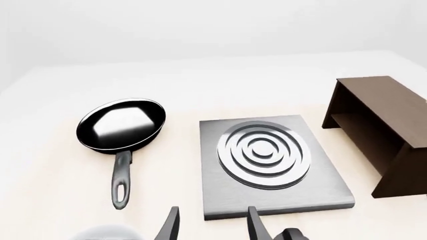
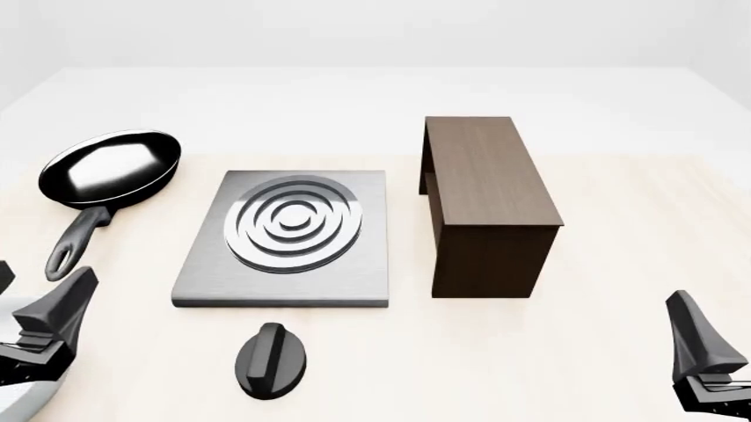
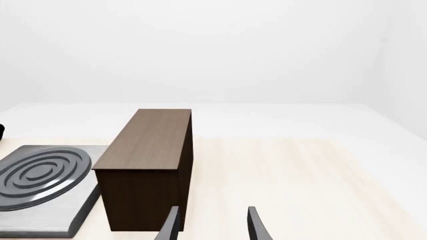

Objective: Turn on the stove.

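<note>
The stove [image 2: 281,264], a flat brushed-grey slab with raised silver rings, lies mid-table; it also shows in the left wrist view [image 1: 220,170] and the right wrist view [image 3: 47,210]. Its small black ridged knob [image 2: 273,360] sits on the table just in front of the slab's near edge. My left gripper [image 2: 33,303] hovers at the near left, well left of the knob; its fingers [image 1: 170,227] stand apart, open and empty. My right gripper [image 2: 704,347] hangs at the near right, far from the knob, and in its wrist view it [image 3: 212,227] is open and empty.
A black frying pan [image 2: 112,165] lies left of the stove, its handle pointing toward the near edge. A dark brown wooden cabinet [image 2: 484,198] stands right of the slab, its open side facing the stove. A pale round shape [image 1: 103,234] shows at the left wrist view's edge.
</note>
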Controlling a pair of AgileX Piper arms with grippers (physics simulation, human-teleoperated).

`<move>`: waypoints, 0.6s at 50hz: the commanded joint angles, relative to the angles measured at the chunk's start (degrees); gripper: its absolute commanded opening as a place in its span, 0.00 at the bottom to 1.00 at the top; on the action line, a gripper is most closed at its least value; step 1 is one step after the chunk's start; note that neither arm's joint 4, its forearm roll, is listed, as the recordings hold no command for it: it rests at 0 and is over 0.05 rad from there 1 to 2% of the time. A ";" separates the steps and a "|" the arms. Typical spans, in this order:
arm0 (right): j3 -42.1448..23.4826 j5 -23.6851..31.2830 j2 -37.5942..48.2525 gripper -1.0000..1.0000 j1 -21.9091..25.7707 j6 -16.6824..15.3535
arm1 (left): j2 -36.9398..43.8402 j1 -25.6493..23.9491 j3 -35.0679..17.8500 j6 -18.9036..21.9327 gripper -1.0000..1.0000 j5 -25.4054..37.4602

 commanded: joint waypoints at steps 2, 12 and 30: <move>0.00 0.00 0.01 1.00 0.00 0.13 | 6.67 -0.85 -4.42 4.49 1.00 4.89; 0.00 0.00 0.01 1.00 0.01 0.08 | 10.24 -2.55 -4.64 4.39 1.00 4.55; 0.00 0.00 0.01 1.00 0.03 0.14 | 18.36 -4.59 -5.08 6.66 1.00 5.09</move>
